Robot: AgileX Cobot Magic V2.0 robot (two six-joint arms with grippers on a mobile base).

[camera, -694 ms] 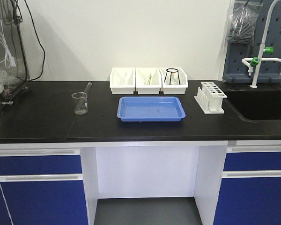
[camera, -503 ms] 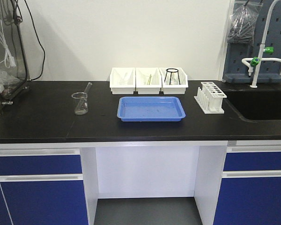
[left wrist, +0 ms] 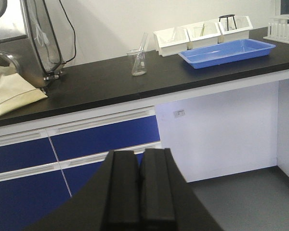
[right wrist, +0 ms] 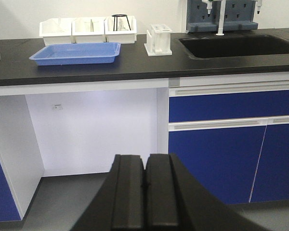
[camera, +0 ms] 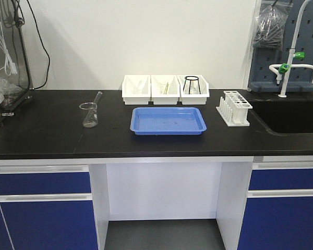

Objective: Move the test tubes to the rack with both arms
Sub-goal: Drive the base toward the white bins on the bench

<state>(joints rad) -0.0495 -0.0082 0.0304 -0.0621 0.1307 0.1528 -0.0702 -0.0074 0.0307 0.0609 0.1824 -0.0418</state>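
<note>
Nothing had moved; left gripper and right gripper were clenched empty, and the fragile test tube in the beaker likely needed gentle holding near its rim.

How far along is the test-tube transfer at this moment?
Done: nothing; the rack shows no tubes. In hand: nothing; the left gripper and right gripper are shut, empty, away from the counter. Left: moving the test tube leaning in the beaker to the rack.
</note>
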